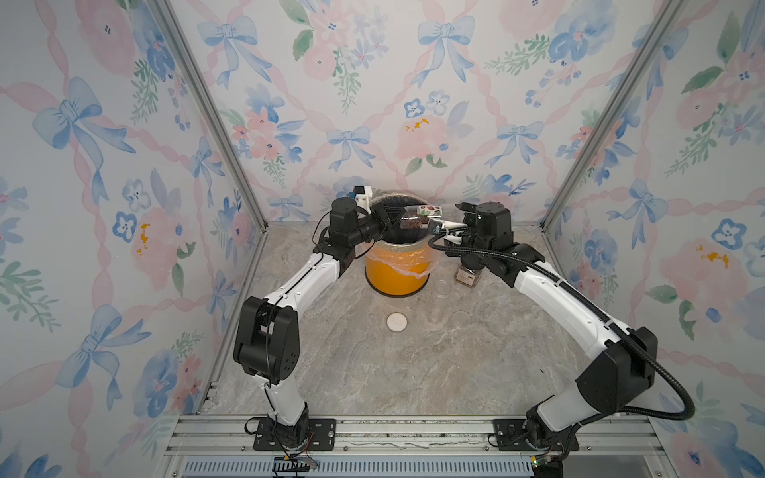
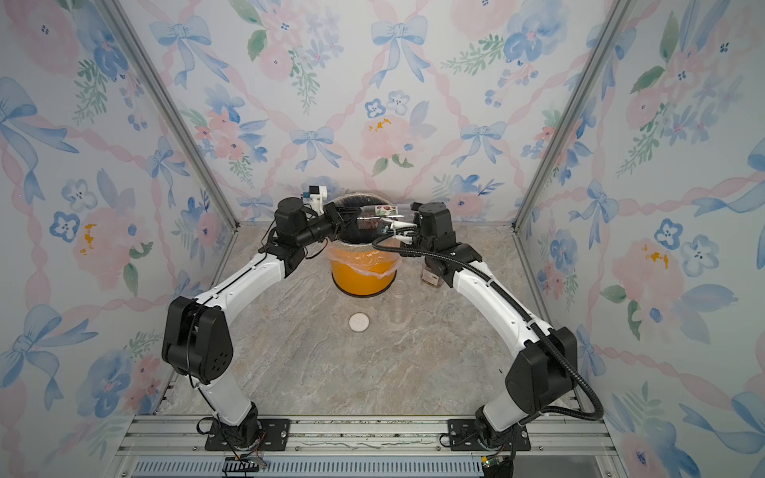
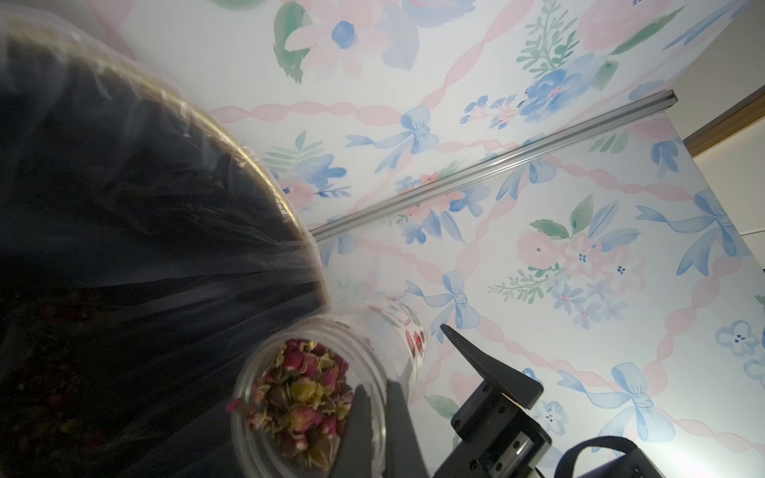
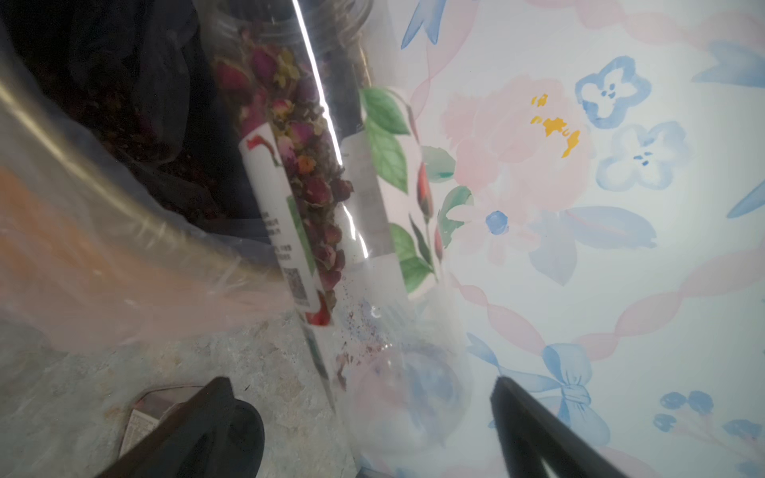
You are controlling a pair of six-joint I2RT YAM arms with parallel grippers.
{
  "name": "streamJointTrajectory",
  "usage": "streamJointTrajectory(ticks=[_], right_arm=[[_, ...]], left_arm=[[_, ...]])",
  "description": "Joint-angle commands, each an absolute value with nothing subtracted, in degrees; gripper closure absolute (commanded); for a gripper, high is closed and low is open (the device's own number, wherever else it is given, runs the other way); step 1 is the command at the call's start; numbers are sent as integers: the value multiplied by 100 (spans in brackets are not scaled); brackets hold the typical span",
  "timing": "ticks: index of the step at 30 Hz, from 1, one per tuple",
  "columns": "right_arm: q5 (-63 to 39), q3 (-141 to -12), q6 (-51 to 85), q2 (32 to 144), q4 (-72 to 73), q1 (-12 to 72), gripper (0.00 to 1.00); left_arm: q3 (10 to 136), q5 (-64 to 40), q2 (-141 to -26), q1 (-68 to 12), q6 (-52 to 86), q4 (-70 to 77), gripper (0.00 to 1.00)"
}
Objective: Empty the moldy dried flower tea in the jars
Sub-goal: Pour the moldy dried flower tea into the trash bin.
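Observation:
A tall clear jar (image 1: 420, 216) (image 2: 381, 215) with a flower label lies on its side over the orange bin (image 1: 397, 273) (image 2: 362, 277). My left gripper (image 3: 378, 418) (image 1: 395, 217) is shut on the rim of the jar (image 3: 331, 331), one finger inside the mouth. Moldy dried flower tea (image 3: 302, 393) (image 4: 306, 165) fills the mouth end, and some lies in the bin's liner (image 4: 124, 116). My right gripper (image 4: 360, 385) (image 1: 451, 217) is open, its fingers apart on either side of the jar's clear base (image 4: 405, 393).
A second jar (image 1: 467, 276) (image 2: 430, 276) with brown contents stands right of the bin, partly under the right arm. A white lid (image 1: 396, 322), an empty clear jar (image 1: 434, 312) and clear lids (image 1: 443, 287) lie on the marble table. The back wall is close behind the bin.

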State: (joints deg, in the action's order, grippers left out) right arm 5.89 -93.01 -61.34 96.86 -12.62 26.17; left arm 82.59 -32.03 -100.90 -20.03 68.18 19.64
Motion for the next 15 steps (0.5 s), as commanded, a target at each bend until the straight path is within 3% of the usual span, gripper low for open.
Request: streamJointTrajectory(ticks=[1,5,9,11,15], right_arm=[[-2,-9290,-4745,9272,-1465,2506,2],[-516,-9264,-2616,8832,-1445,2261,3],[-1182,-8864,848,8506,-740,1857,2],[-1039,-8524,2694,8436,-366,1771,2],[-825,-8012,5079,8532,364,1856,3]], left_arm=[[8122,-3249,-10145,-1960,6698,1887,100],[8130,-3240,-10151,-1962,6706,1887,100],[8138,-3241,-10164,-1968,6706,1890,100],[8145,-3234,-10177,-1969,6713,1884,100],[8134,-3243,-10148,-1971,6724,1888,100]])
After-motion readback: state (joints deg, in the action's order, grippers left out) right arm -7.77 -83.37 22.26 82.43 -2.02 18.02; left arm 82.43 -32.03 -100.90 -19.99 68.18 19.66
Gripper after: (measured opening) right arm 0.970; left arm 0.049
